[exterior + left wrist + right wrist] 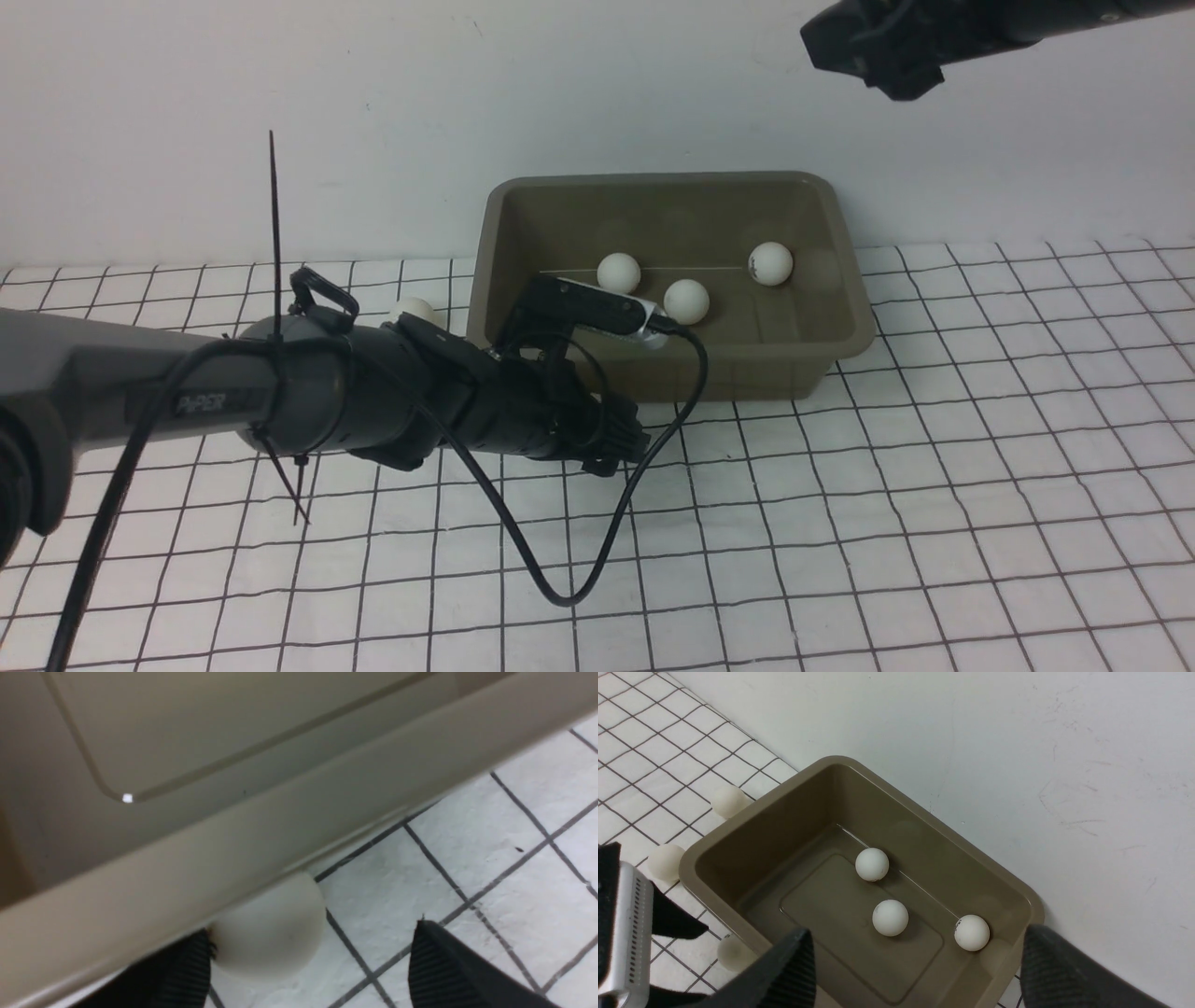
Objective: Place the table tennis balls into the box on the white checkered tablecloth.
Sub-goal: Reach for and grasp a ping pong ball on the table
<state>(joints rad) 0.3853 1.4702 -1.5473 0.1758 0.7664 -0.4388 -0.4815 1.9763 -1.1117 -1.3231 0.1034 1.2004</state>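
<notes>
The box (766, 373) stood near the far edge of the surface (896, 560), its top open to a descent from above. Its raised rim blocked any low sideways entry. The left end effector (310, 947) crowded the near side of the box, and its cable (597, 560) looped over the cloth toward the near edge. Free room stretched from the box to the right edge and the near right corner. The wall (373, 112) closed off the far edge.
</notes>
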